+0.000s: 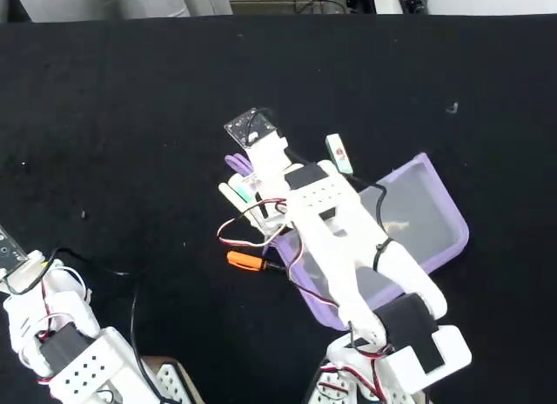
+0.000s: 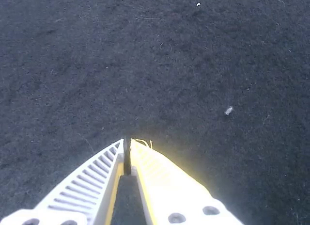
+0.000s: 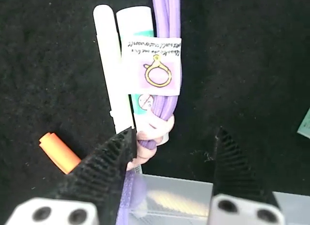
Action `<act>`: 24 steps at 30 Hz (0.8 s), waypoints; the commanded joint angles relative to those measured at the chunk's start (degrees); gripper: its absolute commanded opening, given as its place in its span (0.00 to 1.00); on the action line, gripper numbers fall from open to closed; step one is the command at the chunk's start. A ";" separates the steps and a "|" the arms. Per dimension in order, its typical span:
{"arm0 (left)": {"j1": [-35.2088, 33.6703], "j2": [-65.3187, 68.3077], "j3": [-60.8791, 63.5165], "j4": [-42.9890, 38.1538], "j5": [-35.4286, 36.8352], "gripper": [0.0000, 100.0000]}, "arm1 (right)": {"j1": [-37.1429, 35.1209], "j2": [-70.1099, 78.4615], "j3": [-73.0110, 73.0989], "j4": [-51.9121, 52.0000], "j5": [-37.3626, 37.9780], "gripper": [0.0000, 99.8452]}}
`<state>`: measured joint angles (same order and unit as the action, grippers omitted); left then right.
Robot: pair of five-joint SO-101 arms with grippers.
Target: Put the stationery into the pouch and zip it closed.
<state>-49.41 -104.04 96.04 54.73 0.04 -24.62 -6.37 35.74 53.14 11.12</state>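
my right pincer hangs with jaws apart over the purple lanyard. the lanyard lies touching a teal-labelled tube and a white pen, just beside the edge of the purple pouch. i judge it best to straddle one item only, close on its middle, then lift clear. my left pincer is pressed together over the black cloth. the lanyard's paper tag bears a clasp drawing and print too fine to make out.
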 commanded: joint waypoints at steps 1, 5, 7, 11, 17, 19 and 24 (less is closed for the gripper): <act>0.57 -0.18 1.36 0.09 -0.09 0.03 | 0.79 -0.22 0.04 -1.76 -0.44 0.24; 0.57 -0.18 1.36 0.09 -0.09 0.03 | -1.93 -0.22 0.84 -2.46 -0.44 0.24; 0.57 -0.18 1.36 0.09 -0.09 0.03 | -2.64 -0.22 1.54 -3.69 -0.44 0.24; 0.57 -0.18 1.36 0.09 -0.09 0.03 | -2.46 -0.22 1.80 -4.04 -0.44 0.19; 0.57 -0.18 1.36 0.09 -0.09 0.03 | -2.46 -0.13 1.71 -4.04 -0.44 0.12; 0.57 -0.18 1.36 0.09 -0.09 0.03 | -2.37 1.27 1.36 -4.13 -0.44 0.15; 0.48 -0.18 1.36 0.09 -0.09 0.03 | -2.37 6.99 -2.24 -3.43 -0.35 0.18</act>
<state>-49.41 -104.04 96.04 54.73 0.04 -26.29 -1.80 37.76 49.98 11.12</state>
